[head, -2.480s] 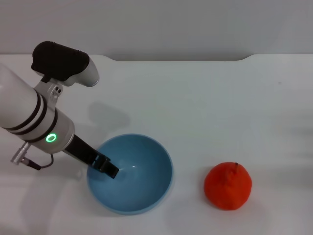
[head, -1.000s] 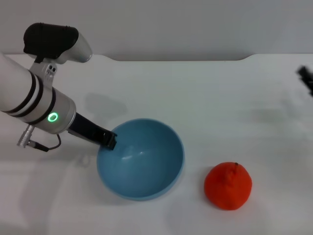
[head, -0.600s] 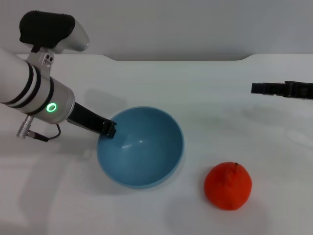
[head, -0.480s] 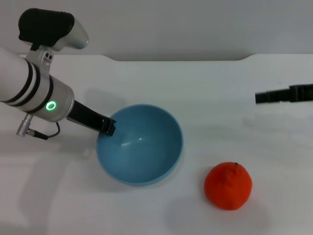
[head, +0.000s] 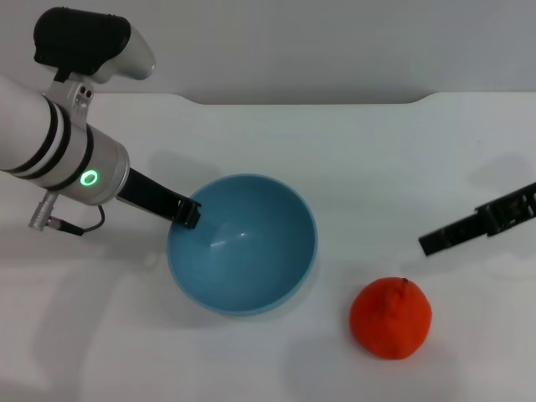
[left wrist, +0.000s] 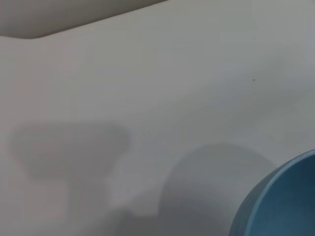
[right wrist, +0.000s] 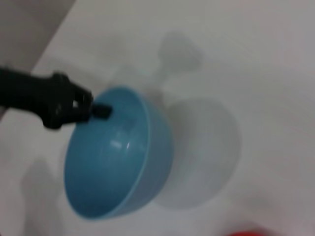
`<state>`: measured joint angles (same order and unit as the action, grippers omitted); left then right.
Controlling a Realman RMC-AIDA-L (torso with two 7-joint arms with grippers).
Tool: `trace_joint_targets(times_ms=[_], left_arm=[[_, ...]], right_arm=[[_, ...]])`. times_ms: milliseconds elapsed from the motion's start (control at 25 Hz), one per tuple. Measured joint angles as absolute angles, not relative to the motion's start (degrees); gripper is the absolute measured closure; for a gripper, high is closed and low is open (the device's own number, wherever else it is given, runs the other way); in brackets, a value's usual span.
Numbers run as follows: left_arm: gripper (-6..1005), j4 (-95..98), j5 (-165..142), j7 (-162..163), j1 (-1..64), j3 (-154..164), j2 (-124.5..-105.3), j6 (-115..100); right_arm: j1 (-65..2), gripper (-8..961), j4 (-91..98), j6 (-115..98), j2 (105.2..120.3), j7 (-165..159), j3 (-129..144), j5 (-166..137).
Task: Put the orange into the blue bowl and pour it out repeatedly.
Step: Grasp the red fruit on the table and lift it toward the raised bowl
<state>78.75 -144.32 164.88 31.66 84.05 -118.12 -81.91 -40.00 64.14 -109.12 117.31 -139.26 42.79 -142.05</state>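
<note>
One left pincer (head: 186,214) clamped on the blue bowl (head: 243,251) rim, orange (head: 390,318) apart; right pincer (head: 435,241) spread indiscernible.

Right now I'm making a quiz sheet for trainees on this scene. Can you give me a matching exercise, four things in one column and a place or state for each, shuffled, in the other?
Things:
1. orange
2. blue bowl
3. left gripper
4. right gripper

Places or states:
A. clamped on the bowl's rim on the robot's left side
B. in the air above the table, beyond the fruit on the robot's right
C. lying alone on the white table, outside the bowl
D. empty inside, tilted, with its shadow on the table apart from it

Pairs: 1-C, 2-D, 3-A, 4-B
</note>
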Motion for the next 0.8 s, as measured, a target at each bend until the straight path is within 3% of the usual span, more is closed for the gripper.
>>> trace_joint_targets(times_ms=[200,800], left_arm=[[1000,79.18,-144.32,164.88,31.60,84.09,-118.12,-81.94],[1001,78.72,-144.32,164.88,32.08,84.62,-118.29,-81.86]], right_arm=[[-40.44,551,63.55,-108.40,118.09,-140.70,48.75,-145.60],[-44.40,560,53.44,-98.89,118.51,-141.02,59.10,-146.15]])
